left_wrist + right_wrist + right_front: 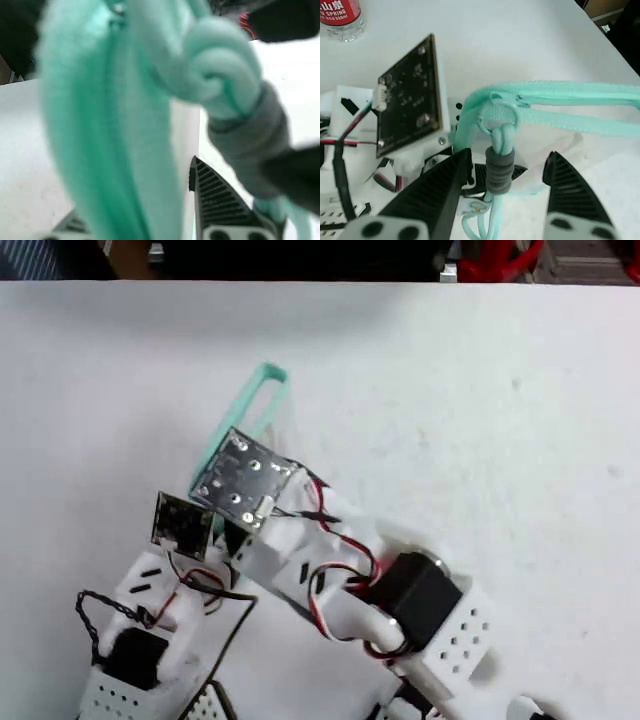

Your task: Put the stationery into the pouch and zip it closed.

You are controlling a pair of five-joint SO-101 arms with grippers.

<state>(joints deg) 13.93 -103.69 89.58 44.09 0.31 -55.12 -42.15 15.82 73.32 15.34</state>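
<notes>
Overhead, pouch: a mint-green pouch [262,390] lies on the white counter [480,390]; its far end shows and its near end is hidden under the arms.
Overhead, arms: the left arm [140,640] comes from the near left and the right arm [420,600] from the near right; their wrists meet above the pouch.
Left wrist, pouch: green fabric sits right against the camera, with a knotted pull cord [215,75] and a grey band [250,135] around it.
Left wrist, left jaws: cannot tell whether clenched or released.
Right wrist, right jaws: released, one on each side of the banded cord, not touching it.
Right wrist, zipper: the zipper [570,92] shows as two green strips spreading away from the slider.
Right wrist, background: a bottle [340,17] with a red label is on the counter farther off, beyond the left arm's camera board [410,100].
</notes>
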